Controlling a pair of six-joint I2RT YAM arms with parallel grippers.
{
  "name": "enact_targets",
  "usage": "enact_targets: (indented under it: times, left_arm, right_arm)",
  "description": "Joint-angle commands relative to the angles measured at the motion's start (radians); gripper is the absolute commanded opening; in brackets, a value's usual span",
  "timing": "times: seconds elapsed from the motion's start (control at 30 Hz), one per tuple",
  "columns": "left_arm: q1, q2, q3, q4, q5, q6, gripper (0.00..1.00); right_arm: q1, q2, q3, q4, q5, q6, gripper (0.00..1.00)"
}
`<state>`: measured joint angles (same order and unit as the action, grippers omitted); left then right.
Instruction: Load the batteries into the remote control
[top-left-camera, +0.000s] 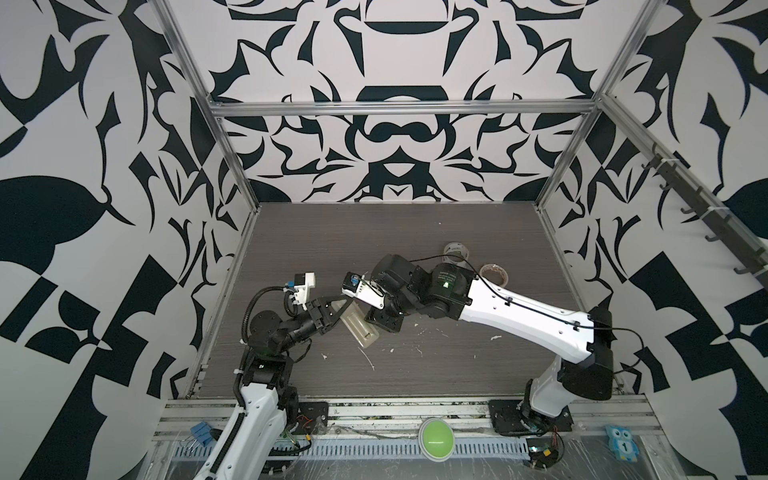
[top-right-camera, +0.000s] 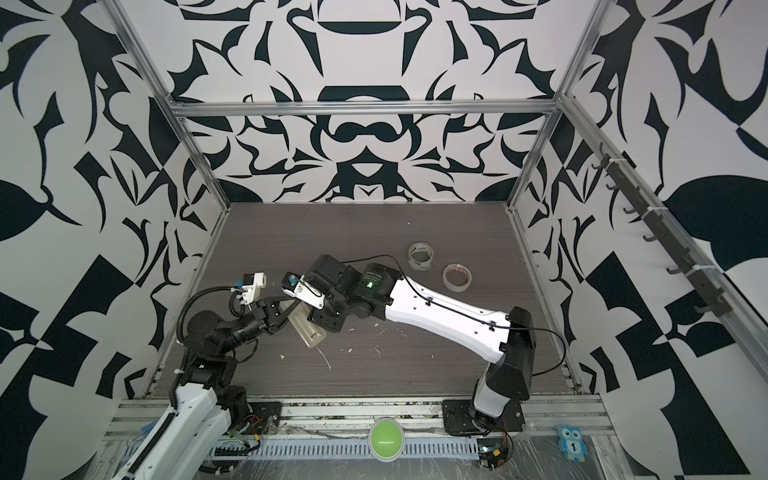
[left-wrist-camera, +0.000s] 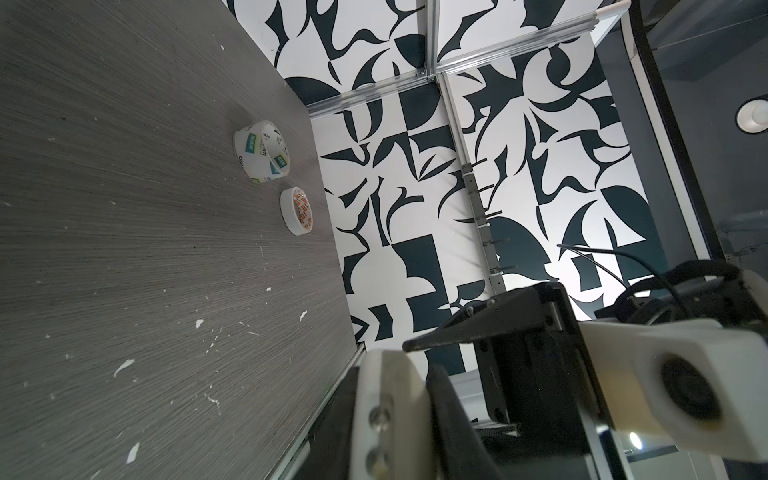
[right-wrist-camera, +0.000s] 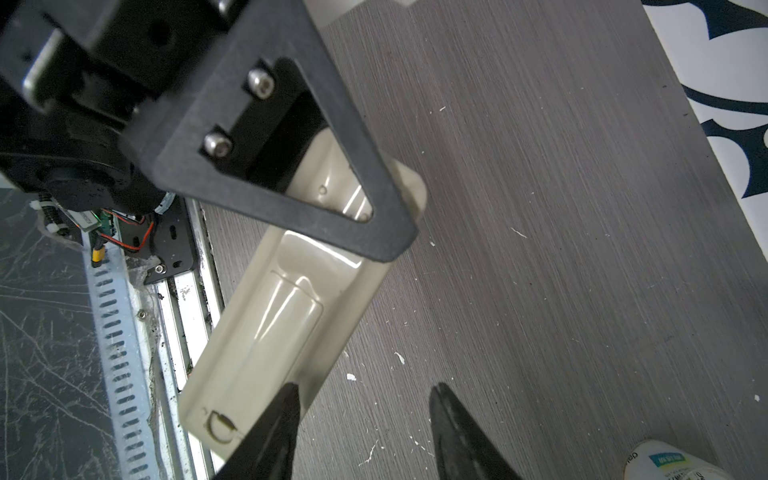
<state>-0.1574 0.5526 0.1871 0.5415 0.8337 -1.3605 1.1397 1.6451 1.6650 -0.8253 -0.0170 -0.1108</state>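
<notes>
In both top views my left pincer (top-left-camera: 341, 306) is clamped on one end of the remote control (top-right-camera: 308, 330), holding it back-up well above the desk (top-left-camera: 457, 374) so that the cover faces my other arm. My left wrist view shows the remote's pale edge in that grip, with the tape rolls (left-wrist-camera: 262, 156) close together. In my right wrist view my right pincer (right-wrist-camera: 363, 390) is spread and empty, one tip over the cover end. I see no batteries anywhere.

White arm shells (top-left-camera: 519, 311), black joints (top-left-camera: 440, 286)
</notes>
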Motion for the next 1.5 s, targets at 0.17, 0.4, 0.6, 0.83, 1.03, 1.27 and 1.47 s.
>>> enact_targets:
  times: [0.17, 0.4, 0.6, 0.83, 1.03, 1.27, 1.47]
  left_arm:
    - [-0.004, -0.01, 0.014, 0.014, -0.016, 0.006, 0.0]
    - [-0.004, -0.004, 0.021, 0.004, -0.041, 0.005, 0.0]
    - [-0.004, -0.016, 0.03, -0.067, -0.073, 0.043, 0.0]
    - [-0.004, -0.015, 0.037, -0.091, -0.095, 0.041, 0.0]
    - [-0.004, -0.06, 0.049, -0.207, -0.158, 0.089, 0.0]
    - [-0.004, -0.069, 0.053, -0.233, -0.211, 0.098, 0.0]
    - [-0.004, -0.068, 0.055, -0.253, -0.224, 0.106, 0.0]
  right_arm:
    - [-0.003, -0.125, -0.053, 0.099, 0.039, 0.117, 0.68]
    - [-0.005, -0.149, -0.102, 0.121, 0.044, 0.171, 0.73]
    - [-0.007, -0.157, -0.137, 0.158, 0.048, 0.208, 0.75]
    - [-0.006, -0.175, -0.183, 0.218, 0.067, 0.234, 0.77]
    - [-0.006, -0.167, -0.208, 0.234, 0.063, 0.229, 0.82]
    - [-0.006, -0.149, -0.232, 0.274, 0.02, 0.239, 0.87]
    - [-0.006, -0.148, -0.254, 0.293, 0.009, 0.244, 0.87]
